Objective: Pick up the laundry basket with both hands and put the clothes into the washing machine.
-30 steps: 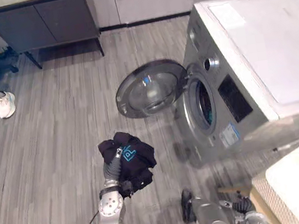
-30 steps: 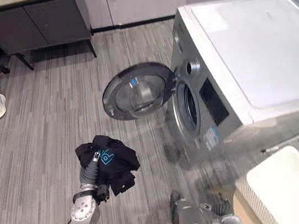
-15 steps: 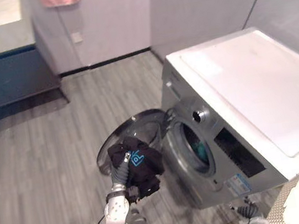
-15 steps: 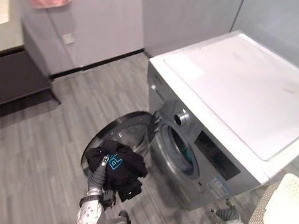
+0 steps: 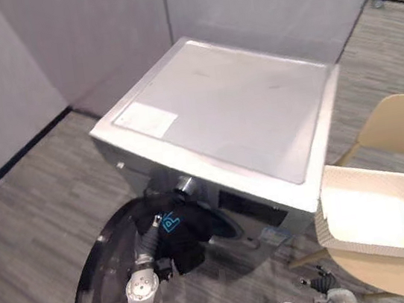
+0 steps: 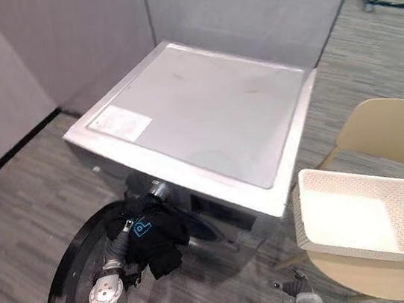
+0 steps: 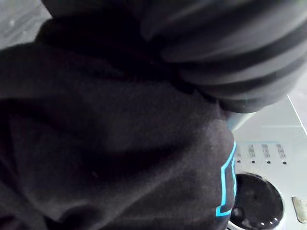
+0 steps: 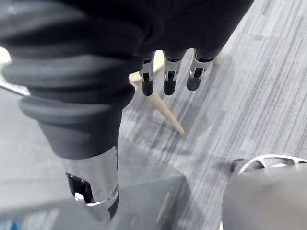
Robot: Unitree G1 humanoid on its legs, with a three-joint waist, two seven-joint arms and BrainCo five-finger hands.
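Observation:
A black garment point(image 5: 175, 229) with a blue logo is bunched over my left hand point(image 7: 230, 52), which is raised right in front of the washing machine's point(image 5: 234, 109) front, by its control knob point(image 7: 254, 201). The cloth hides the drum opening behind it. The round door point(image 5: 100, 282) hangs open at the lower left. The white laundry basket point(image 5: 373, 244) rests on a tan chair point(image 5: 401, 123) to the right of the machine and looks bare inside. My right hand point(image 8: 165, 76) hangs low over the floor with straight fingers, holding nothing.
Grey partition walls stand behind the machine. A chair leg point(image 8: 165, 112) slants across the grey plank floor just below my right hand. Floor lies free to the left of the open door.
The camera has swung round to look down on the machine's top. My left hand with the black garment has come up close to the machine's front. The basket on the chair has come into full view.

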